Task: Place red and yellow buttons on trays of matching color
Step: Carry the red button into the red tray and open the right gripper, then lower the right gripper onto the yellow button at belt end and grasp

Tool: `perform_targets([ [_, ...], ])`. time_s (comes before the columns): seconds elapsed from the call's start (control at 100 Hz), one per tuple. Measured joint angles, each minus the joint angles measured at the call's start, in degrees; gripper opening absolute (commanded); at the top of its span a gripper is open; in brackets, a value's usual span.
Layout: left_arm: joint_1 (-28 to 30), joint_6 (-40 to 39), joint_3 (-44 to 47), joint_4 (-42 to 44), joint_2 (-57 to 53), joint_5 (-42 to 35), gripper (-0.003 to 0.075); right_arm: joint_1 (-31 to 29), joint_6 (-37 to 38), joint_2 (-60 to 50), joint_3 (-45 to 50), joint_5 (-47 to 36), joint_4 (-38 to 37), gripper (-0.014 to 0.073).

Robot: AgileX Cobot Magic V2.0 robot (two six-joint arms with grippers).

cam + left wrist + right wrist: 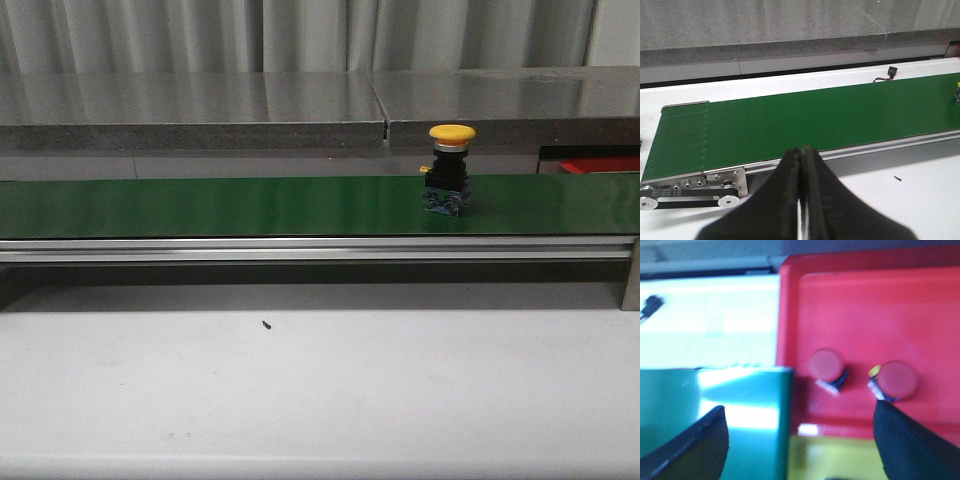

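Note:
A yellow-capped button [450,168] on a black and blue base stands upright on the green belt [220,205], right of middle. In the right wrist view two red buttons [826,365] [898,378] lie in the red tray [865,305]; a sliver of that tray shows at the far right of the front view [598,165]. A yellow tray [835,457] edge lies beside it. My right gripper [800,440] is open and empty, over the belt end and the tray edges. My left gripper [801,155] is shut and empty, before the belt's left end.
A grey stone ledge [200,105] runs behind the belt. The belt's aluminium rail [300,250] lines its front, with a roller and bracket [700,187] at the left end. A tiny black speck [267,325] lies on the white table. A small cable plug [888,74] lies behind the belt.

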Motion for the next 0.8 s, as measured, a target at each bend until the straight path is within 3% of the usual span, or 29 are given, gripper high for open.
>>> perform_targets([
  [0.39, 0.0, 0.0, 0.0, 0.0, 0.0, 0.0, -0.0019, 9.6, -0.8, -14.9, 23.0, -2.3, -2.8, 0.0593],
  [0.8, 0.0, 0.1, 0.0, 0.0, 0.0, 0.0, -0.0019, 23.2, -2.4, -15.4, 29.0, -11.3, -7.1, 0.0593],
])
